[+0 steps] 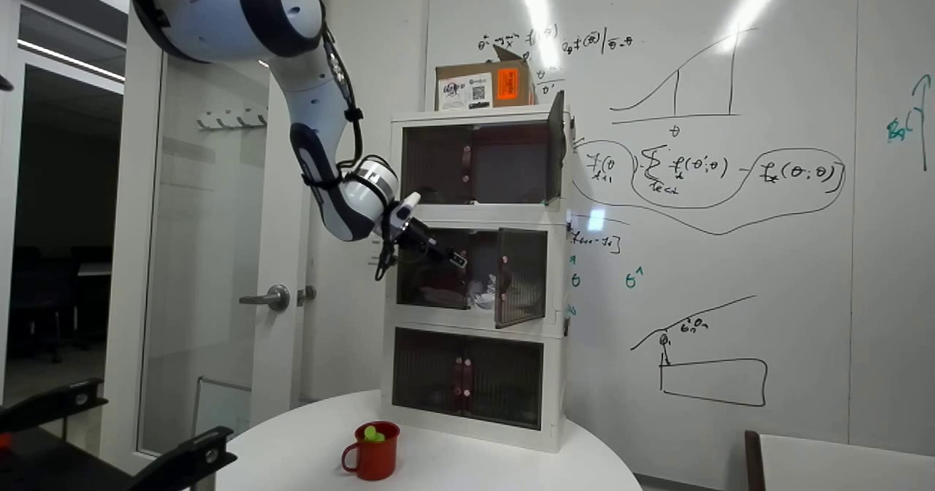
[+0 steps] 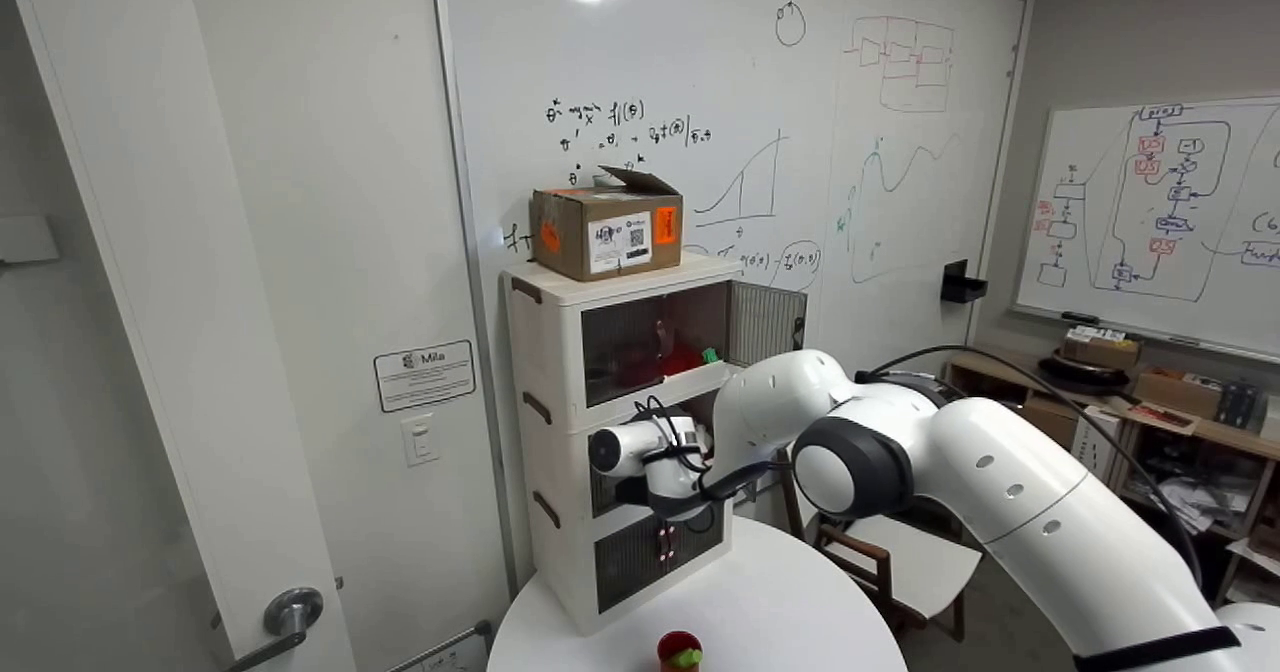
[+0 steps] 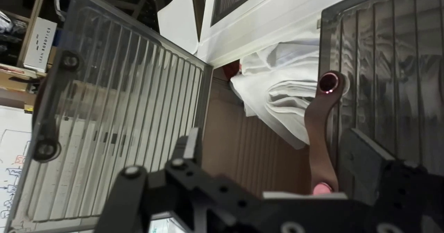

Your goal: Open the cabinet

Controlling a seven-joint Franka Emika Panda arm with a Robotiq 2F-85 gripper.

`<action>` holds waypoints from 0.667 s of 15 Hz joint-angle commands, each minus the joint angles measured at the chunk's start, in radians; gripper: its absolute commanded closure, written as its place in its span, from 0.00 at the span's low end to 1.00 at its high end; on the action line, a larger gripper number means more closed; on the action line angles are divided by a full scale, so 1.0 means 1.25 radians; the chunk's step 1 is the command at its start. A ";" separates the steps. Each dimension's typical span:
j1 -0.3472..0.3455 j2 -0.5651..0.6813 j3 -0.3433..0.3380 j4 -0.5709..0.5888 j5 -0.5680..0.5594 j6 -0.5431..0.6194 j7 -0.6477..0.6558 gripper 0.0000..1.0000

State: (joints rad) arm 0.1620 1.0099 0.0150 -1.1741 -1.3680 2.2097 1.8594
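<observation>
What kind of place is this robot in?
Probably a research lab or office: there's a robot arm, a whiteboard with math scribbled on it, and a sign reading "Mila".

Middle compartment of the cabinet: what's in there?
In the wrist view, folded white material, probably cloth, and a sliver of something red beside it. The material runs in behind the shut door, whose dark panel blurs what's there; anything under the material is covered.
</observation>
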 commanded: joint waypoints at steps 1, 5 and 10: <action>0.007 0.052 -0.022 0.077 0.031 -0.002 -0.041 0.00; 0.012 0.077 -0.033 0.107 0.037 -0.001 -0.053 0.00; 0.018 0.086 -0.040 0.119 0.036 0.001 -0.060 0.29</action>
State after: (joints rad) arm 0.1734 1.0778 -0.0116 -1.0962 -1.3474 2.2076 1.8235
